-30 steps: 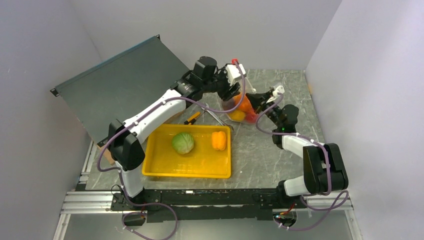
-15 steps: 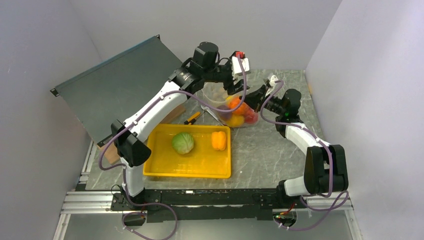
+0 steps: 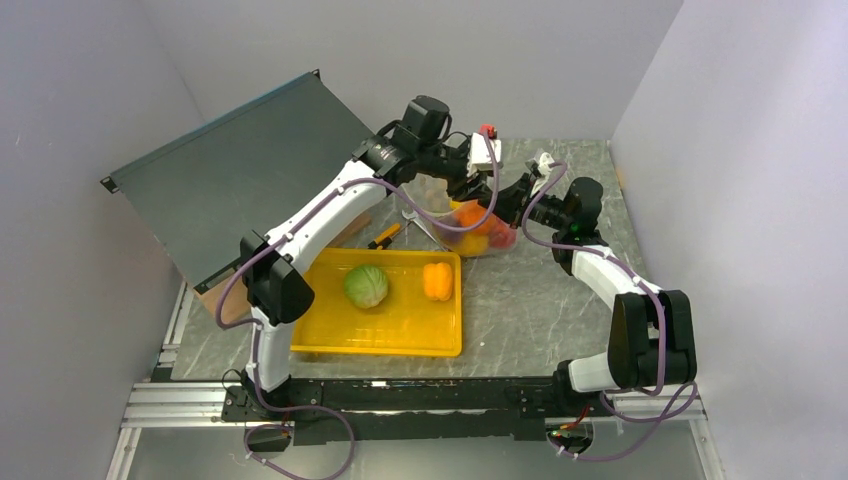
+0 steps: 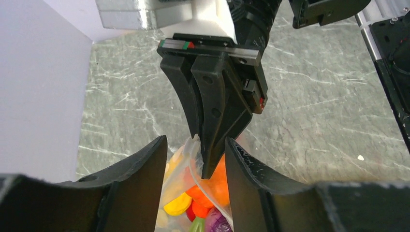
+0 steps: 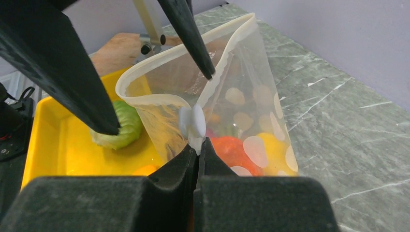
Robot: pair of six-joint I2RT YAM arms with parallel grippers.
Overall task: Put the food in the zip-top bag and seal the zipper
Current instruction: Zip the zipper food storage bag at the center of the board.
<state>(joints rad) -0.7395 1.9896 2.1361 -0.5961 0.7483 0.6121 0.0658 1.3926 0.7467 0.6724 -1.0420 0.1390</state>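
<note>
Grey marbled table (image 3: pixel 520 300), pale walls (image 3: pixel 560 60)

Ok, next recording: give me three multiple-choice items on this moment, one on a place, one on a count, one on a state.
1. Where does the green cabbage lie relative to the yellow tray?
A inside it
B beside it
C under it

2. How many food pieces lie in that tray?
A one
B two
C four

3. The mouth of the zip-top bag is:
A gaping open
B zipped shut
C folded flat

Answers:
1 A, the tray's walls surround the cabbage.
2 B, only the cabbage and an orange piece lie there.
3 A, the right pincer pinches the rim and the rim curves wide apart.
</note>
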